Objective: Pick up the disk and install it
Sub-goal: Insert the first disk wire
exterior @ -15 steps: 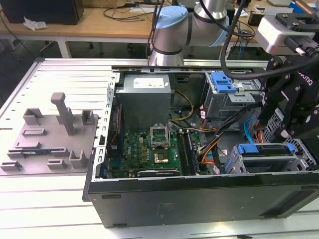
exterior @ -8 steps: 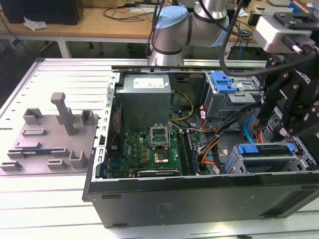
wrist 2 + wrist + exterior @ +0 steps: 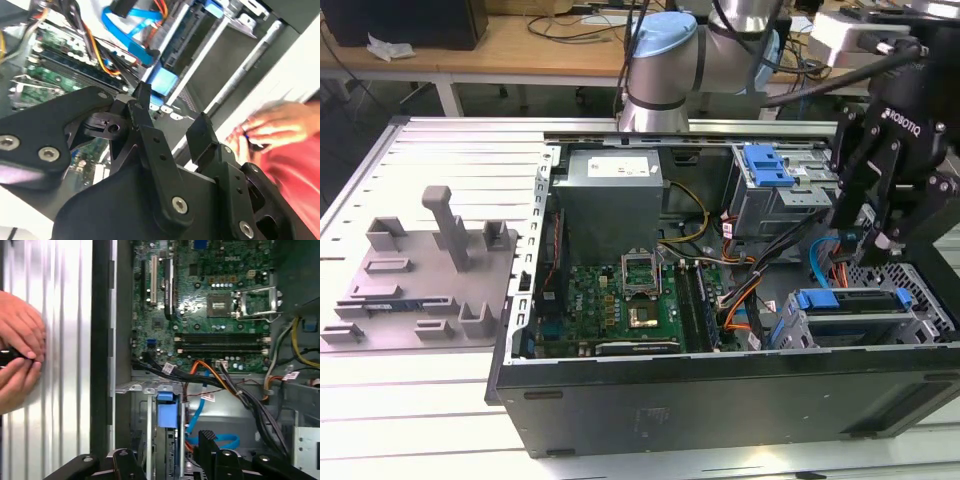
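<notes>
An open computer case [image 3: 720, 400] lies on its side on the ribbed metal desk [image 3: 410, 400], with its motherboard [image 3: 630, 300] facing up and a grey power supply [image 3: 610, 195] behind it. The disk [image 3: 850, 303] sits in the metal drive cage [image 3: 920, 320] in the case corner at the exterior view's right. Its bright blue carrier bracket frames the grey body, and the blue end tab points towards the motherboard. The arm [image 3: 660, 60] reaches in from behind the case and holds the black end effector [image 3: 882, 245] just above that cage. Whether it touches the disk cannot be told. In both wrist views the two black fingers [image 3: 202, 131] stand spread apart with nothing pinched between them. In the first wrist view the end effector [image 3: 167, 450] straddles the line of the disk [image 3: 167, 415], whose blue tab shows in the gap between the fingers. In the second wrist view the same blue tab [image 3: 162, 81] lies just beyond the fingertips. A blue flat cable [image 3: 817, 262] and a bundle of orange and black wires [image 3: 745, 295] run between the motherboard and the cage. A second drive cage [image 3: 770, 205] stands further back, topped by its own blue tab [image 3: 767, 165]. On the desk at the exterior view's left lies a grey fixture plate [image 3: 420, 270] with upright holders. A person's hands [image 3: 17, 357] rest on the desk outside the case wall and grip something small and dark. A red sleeve [image 3: 295, 175] shows beside them in the second wrist view.
</notes>
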You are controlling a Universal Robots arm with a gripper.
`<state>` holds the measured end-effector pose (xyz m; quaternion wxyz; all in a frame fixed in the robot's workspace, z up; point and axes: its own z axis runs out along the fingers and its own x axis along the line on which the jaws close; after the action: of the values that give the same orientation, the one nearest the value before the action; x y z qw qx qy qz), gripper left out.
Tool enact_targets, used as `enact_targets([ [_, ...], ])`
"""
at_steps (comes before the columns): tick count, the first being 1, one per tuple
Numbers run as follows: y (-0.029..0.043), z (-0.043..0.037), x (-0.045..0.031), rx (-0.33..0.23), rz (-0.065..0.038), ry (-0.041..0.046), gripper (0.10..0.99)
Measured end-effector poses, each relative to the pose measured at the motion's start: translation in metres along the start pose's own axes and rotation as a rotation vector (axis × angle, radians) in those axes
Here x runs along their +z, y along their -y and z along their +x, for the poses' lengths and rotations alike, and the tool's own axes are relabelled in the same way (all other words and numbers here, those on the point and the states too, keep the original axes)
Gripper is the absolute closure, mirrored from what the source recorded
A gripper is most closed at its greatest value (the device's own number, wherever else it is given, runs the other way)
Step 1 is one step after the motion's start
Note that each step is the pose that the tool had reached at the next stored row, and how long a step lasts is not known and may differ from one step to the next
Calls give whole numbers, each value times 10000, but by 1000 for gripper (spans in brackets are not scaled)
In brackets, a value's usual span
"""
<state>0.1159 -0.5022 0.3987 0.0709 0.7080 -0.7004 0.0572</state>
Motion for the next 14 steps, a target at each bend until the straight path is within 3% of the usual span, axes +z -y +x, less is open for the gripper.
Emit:
enact_targets([
  [1, 1, -71, -12, 9, -6, -500, 522],
  [2, 1, -119, -22, 14, -10, -802, 522],
  [3, 2, -237, -42, 25, -16, -1370, 522],
  [5, 4, -421, -77, 36, -24, -1969, 522],
  [6, 5, -480, -88, 36, -25, -2031, 522],
  [8, 6, -598, -110, 38, -26, -2077, 522],
  [11, 9, -790, -144, 38, -26, -2081, 522],
  [12, 16, -909, -164, 36, -24, -2078, 533],
  [13, 30, -927, -168, 38, -25, -2082, 533],
  [14, 61, -935, -170, 39, -26, -2081, 612],
])
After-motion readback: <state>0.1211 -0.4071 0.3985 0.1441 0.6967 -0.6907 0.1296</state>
